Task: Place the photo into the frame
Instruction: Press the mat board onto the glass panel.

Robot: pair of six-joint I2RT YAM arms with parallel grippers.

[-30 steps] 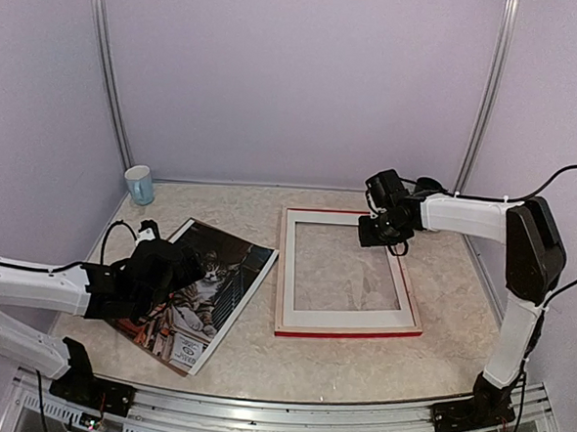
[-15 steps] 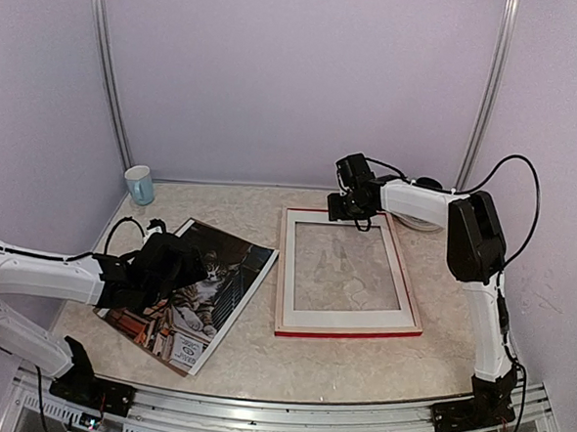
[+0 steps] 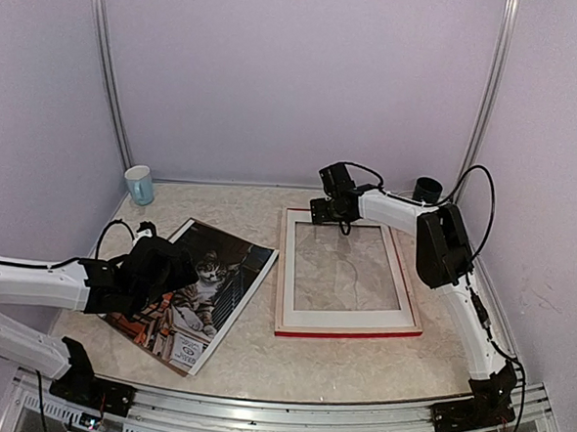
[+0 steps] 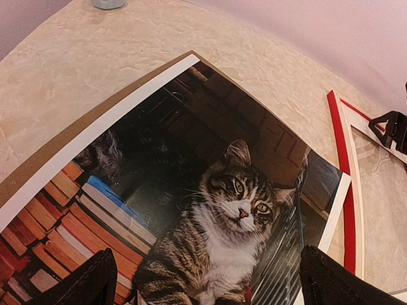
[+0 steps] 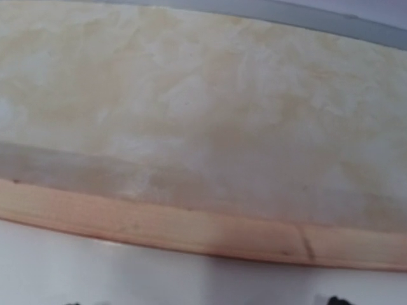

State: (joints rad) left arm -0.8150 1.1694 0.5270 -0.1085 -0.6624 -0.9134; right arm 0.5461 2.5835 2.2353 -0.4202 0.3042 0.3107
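Task thing: the photo, a glossy print of a tabby cat among stacked books, lies face up on the table, left of the frame, with a white mat border showing along its edge.
Photo axis: its long side runs diagonally, with the far end swung toward the frame and the near end toward the left arm's base.
Frame: it lies flat with its pale wood back up and red showing at the edges. Its long side seems to run near to far, so the print looks to need a turn to line up.
Gap: the print's far right corner sits just beside the frame's left rail; I cannot tell whether they touch.
Left gripper: it hangs directly over the print with its fingers spread wide and holds nothing. It is clearly the nearer arm.
Right gripper: it is at the frame's far left corner, well apart from the print. Only two dark fingertip slivers show in its wrist view, set far apart with nothing between them.
Next move, as I judge it: the left arm lifts an edge of the print and carries it rightward.
Bystander: a cup stands at the far left.
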